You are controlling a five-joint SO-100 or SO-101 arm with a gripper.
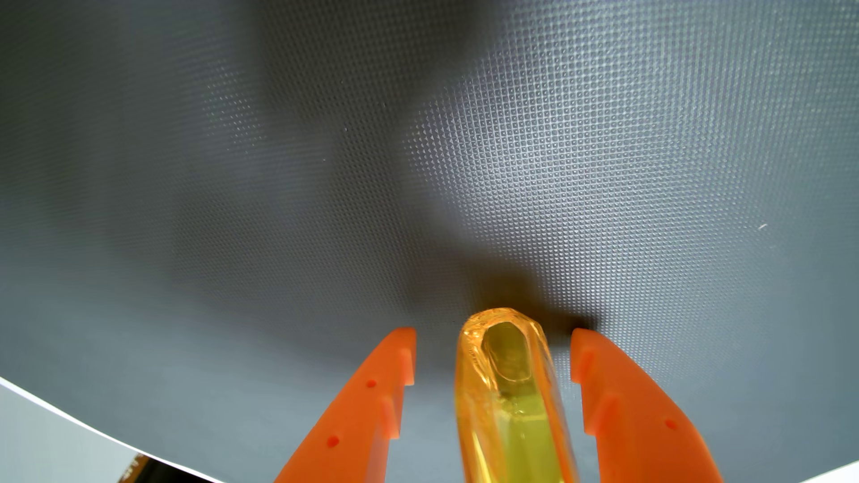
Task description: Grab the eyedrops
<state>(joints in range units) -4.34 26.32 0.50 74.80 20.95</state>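
Eyedrops bottle between the two spread fingers of the orange claw, over a grey mat.

In the wrist view the eyedrops [509,394] is a clear amber-yellow bottle with yellowish liquid inside, reaching from the bottom edge up to a rounded end at lower centre. It lies in the gap of the claw [493,336], whose jaws stand apart, one orange finger [367,404] to the left of the bottle and the other to the right, with grey mat visible between each finger and the bottle, so neither touches it. Beneath is a dark grey mat [418,162] with a fine dotted texture, shadowed just beyond the bottle's end. At lower left the mat's edge meets a pale counter [42,432].
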